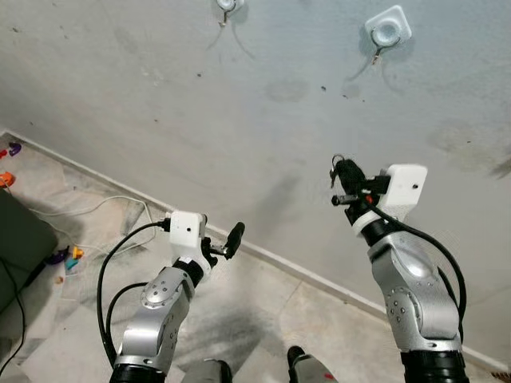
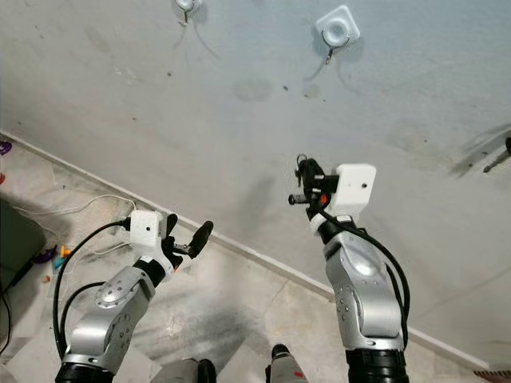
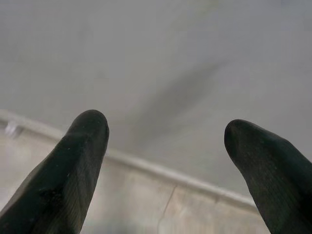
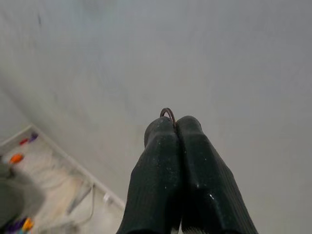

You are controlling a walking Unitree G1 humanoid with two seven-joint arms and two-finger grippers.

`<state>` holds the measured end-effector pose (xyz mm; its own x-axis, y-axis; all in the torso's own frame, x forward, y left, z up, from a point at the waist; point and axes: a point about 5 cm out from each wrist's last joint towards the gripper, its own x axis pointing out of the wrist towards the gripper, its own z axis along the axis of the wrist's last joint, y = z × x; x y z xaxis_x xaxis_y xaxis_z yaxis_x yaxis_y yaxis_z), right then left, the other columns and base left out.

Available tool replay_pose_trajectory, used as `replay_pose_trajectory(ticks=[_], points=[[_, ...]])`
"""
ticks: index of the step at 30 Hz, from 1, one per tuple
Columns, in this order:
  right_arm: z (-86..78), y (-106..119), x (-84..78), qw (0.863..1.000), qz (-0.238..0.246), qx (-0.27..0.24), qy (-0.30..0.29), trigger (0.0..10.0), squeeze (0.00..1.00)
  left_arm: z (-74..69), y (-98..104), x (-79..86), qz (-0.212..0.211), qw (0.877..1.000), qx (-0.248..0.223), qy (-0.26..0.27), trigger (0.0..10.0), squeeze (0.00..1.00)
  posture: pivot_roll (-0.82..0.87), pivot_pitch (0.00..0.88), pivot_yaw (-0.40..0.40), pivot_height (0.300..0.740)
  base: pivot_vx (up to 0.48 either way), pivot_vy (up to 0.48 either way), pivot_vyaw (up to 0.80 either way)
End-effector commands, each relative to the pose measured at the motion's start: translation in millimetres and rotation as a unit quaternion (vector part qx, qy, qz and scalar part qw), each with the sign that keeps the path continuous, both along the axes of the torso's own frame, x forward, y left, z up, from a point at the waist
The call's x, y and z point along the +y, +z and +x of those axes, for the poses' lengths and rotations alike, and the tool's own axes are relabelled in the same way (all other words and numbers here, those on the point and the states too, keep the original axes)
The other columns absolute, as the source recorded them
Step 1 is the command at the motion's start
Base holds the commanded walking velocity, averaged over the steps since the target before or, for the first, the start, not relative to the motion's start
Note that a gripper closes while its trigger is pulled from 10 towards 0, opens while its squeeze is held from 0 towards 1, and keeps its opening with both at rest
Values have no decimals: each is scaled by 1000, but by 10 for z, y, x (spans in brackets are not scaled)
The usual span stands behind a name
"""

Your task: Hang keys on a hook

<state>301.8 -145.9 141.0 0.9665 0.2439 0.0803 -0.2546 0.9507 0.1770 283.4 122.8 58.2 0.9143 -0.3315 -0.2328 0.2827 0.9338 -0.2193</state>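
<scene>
My right gripper is raised in front of the grey wall, shut on the keys. In the right wrist view a thin metal key ring pokes out above the closed fingertips. A white square hook is fixed to the wall well above the right gripper and slightly to its right. A second hook sits at the top edge, further left. My left gripper is held low near the baseboard, open and holding nothing, its two fingers spread wide.
The baseboard runs diagonally where wall meets tiled floor. A white cable and small coloured toys lie on the floor at left, beside a dark object. Another metal fitting sticks from the wall at right.
</scene>
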Motion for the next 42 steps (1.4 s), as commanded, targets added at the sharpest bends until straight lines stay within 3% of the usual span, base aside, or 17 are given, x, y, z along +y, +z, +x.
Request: replay_pose_trajectory(ticks=[1, 11, 12, 13, 15, 19, 22, 31, 35, 42], points=[[-11, -126, 37, 1000, -1, 17, 10, 10000, 0, -29, -145, 60, 13, 1000, 25, 10, 10000, 0, -87, 184, 64, 740, 0, 0, 0], [13, -809, 69, 992, -9, 127, 9, 10000, 0, -122, -650, 152, 63, 991, 114, 16, 10000, 0, -82, 167, 43, 740, 0, 0, 0], [-13, -976, 41, 987, -14, 161, 0, 10000, 0, -149, -724, 174, 77, 988, 130, 16, 10000, 0, -87, 164, 42, 740, 0, 0, 0], [-13, -976, 41, 987, -14, 161, 0, 10000, 0, -149, -724, 174, 77, 988, 130, 16, 10000, 0, -87, 164, 42, 740, 0, 0, 0], [-74, -1205, 13, 977, -9, 212, -12, 10000, 0, -201, -829, 203, 84, 983, 161, 19, 10000, 0, -84, 160, 39, 740, 0, 0, 0], [-148, -1370, -7, 968, -36, 246, -16, 10000, 0, -270, -924, 246, 82, 977, 193, 26, 10000, 0, -85, 158, 34, 740, 0, 0, 0], [-273, -1584, -73, 951, -38, 303, -42, 10000, 0, -404, -1061, 321, 127, 966, 226, 16, 10000, 0, -80, 154, 30, 740, 0, 0, 0], [-462, -1788, -25, 934, -75, 348, -21, 10000, 0, -619, -1218, 503, 163, 946, 280, 22, 10000, 0, -89, 143, 35, 740, 0, 0, 0], [-594, -1898, -83, 922, -110, 371, -18, 10000, 0, -742, -1285, 596, 178, 937, 301, 19, 10000, 0, -88, 138, 40, 740, 0, 0, 0], [-696, -1968, -128, 913, -136, 384, -9, 10000, 0, -848, -1338, 666, 189, 929, 318, 23, 10000, 0, -88, 133, 42, 740, 0, 0, -111]])
